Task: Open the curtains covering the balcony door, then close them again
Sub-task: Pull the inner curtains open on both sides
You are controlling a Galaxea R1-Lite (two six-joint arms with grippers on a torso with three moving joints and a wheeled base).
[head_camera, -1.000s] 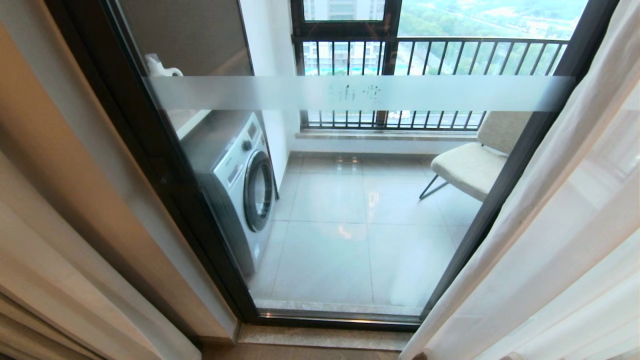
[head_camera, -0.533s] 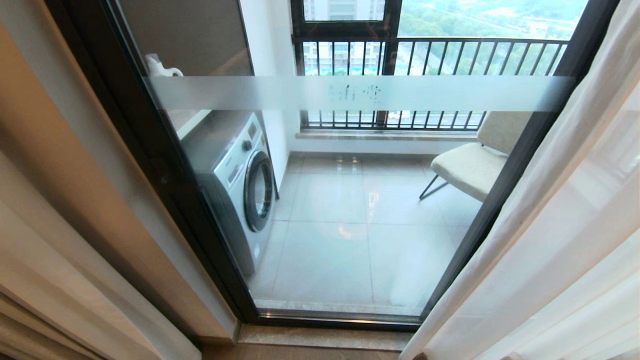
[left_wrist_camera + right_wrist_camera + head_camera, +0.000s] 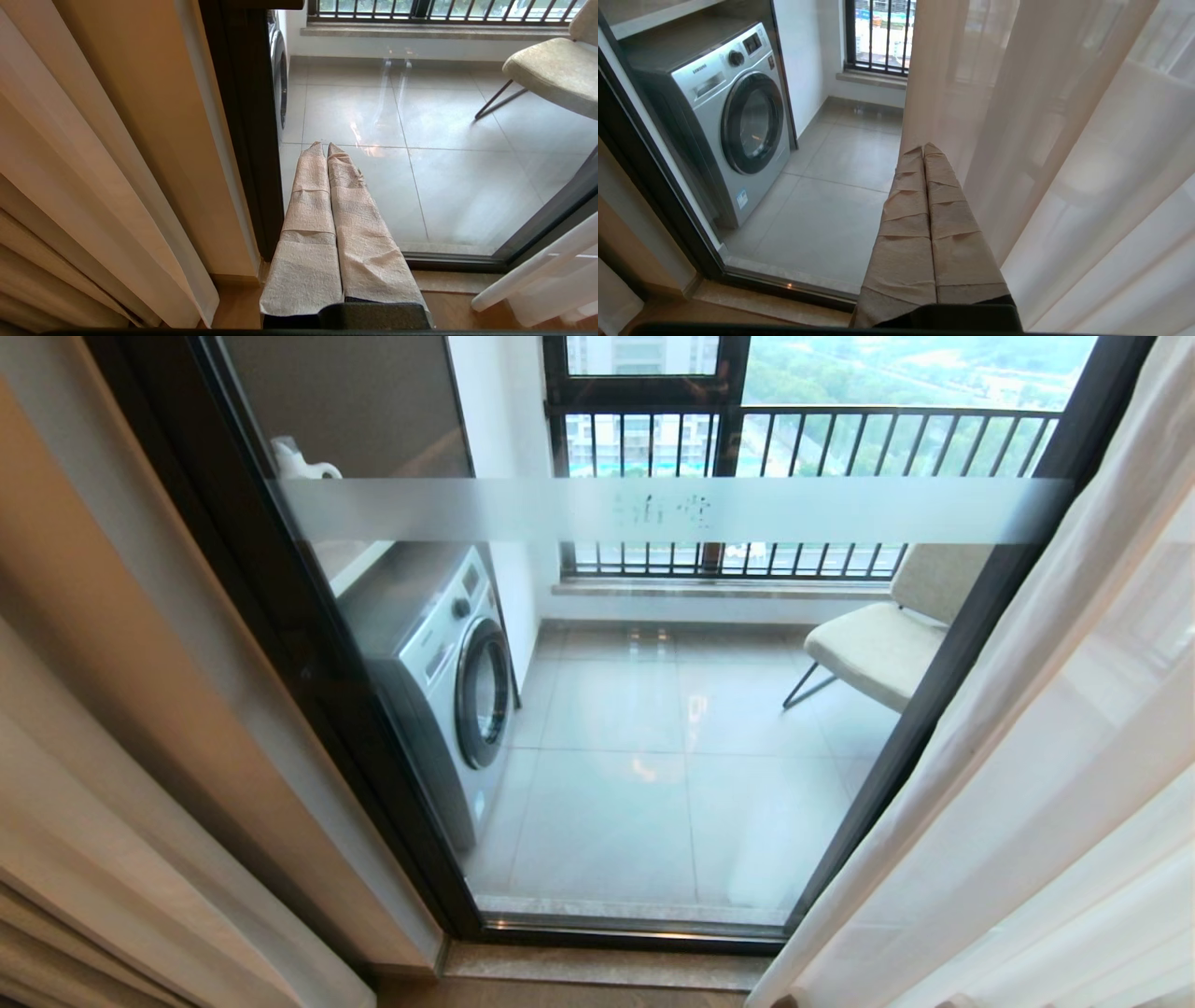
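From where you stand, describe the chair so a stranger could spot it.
Look through the balcony door onto the tiled floor. At the right, below the black railing, stands the chair. Unlike the silver washing machine opposite, it has beige padding and thin dark legs.

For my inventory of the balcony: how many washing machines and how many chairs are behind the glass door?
1 washing machine, at the left side behind the glass. 1 chair, at the right, partly hidden by the door frame. More may stand behind the curtains.
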